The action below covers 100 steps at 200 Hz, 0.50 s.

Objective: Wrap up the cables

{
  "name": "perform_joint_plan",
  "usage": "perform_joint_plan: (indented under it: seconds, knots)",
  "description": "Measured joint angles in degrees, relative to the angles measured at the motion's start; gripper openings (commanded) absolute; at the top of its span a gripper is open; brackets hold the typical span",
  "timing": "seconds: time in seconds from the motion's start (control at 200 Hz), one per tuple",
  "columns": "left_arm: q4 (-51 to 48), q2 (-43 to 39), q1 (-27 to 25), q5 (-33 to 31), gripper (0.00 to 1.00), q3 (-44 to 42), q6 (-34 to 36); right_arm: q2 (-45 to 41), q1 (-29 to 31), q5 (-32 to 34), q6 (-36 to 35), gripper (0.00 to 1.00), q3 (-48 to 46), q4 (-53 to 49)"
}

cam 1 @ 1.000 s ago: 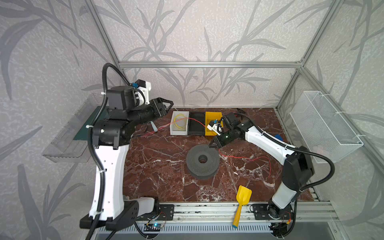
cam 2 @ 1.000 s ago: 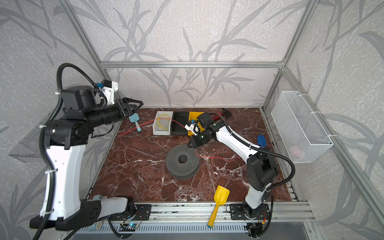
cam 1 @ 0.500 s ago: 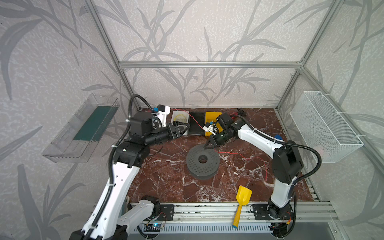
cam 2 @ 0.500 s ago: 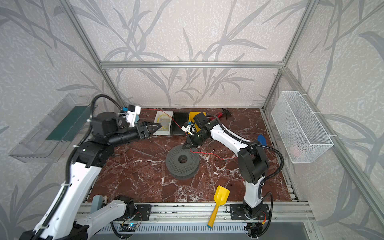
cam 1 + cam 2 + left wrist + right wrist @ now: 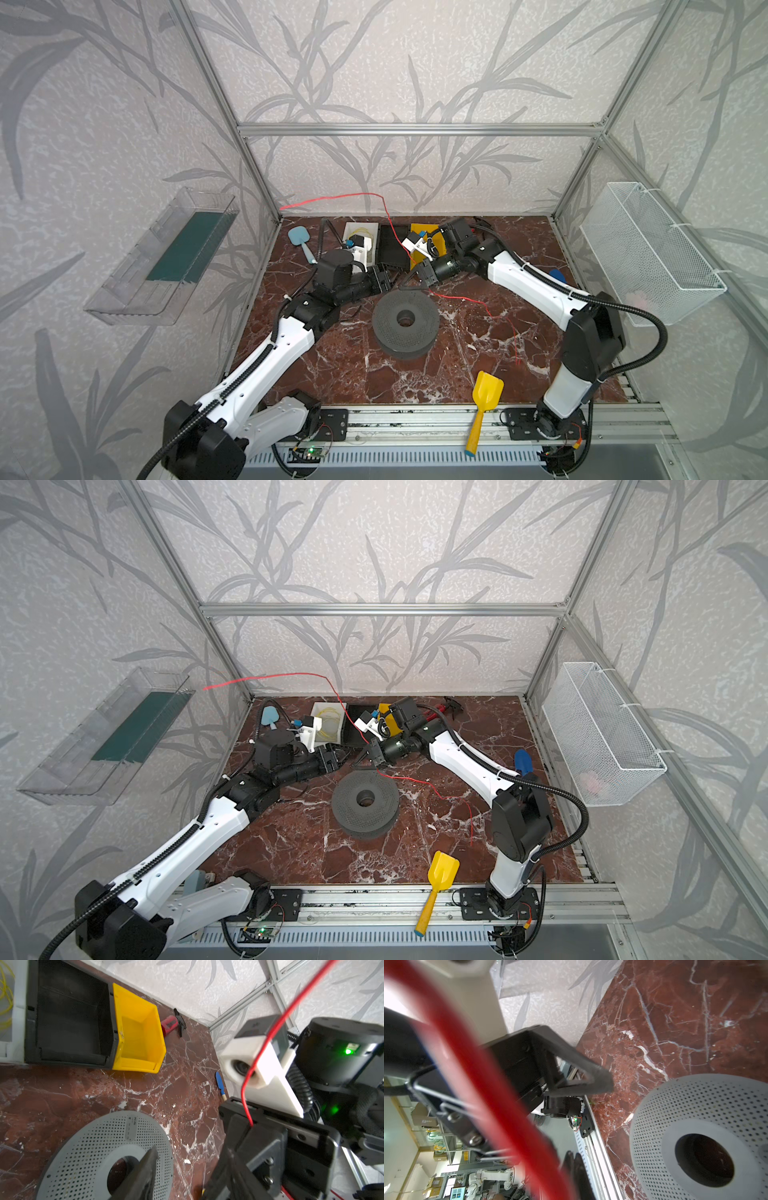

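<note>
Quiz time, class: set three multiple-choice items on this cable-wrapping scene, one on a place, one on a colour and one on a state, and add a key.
1. Where does the yellow scoop lie?
A. In the wire basket on the wall
B. At the front edge of the table
C. Against the back wall

2. What colour is the cable lying in the white bin?
A. Yellow
B. Blue
C. Green

3. How does the grey spool rest?
A. Standing on its rim
B. Lying flat on the table
C. Lifted by a gripper

Key:
1 B: in both top views the scoop lies beside the front rail.
2 A: thin yellow loops show inside the bin.
3 B: its perforated face and centre hole point upward.
</note>
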Motion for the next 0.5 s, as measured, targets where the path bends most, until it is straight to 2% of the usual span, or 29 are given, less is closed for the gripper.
perform_joint_plan:
  seconds: [0.275,0.5]
  knots:
    - [3.0,0.0,0.2,-1.0,0.57,3.1,5.7,-0.6,0.9,-6.7,6.2,0.0,-6.4,7.4]
    - [3.5,0.1,0.9,-3.3,0.58,6.0,8.9,-0.9,1.4,-9.6,8.4,0.0,-7.7,10.8]
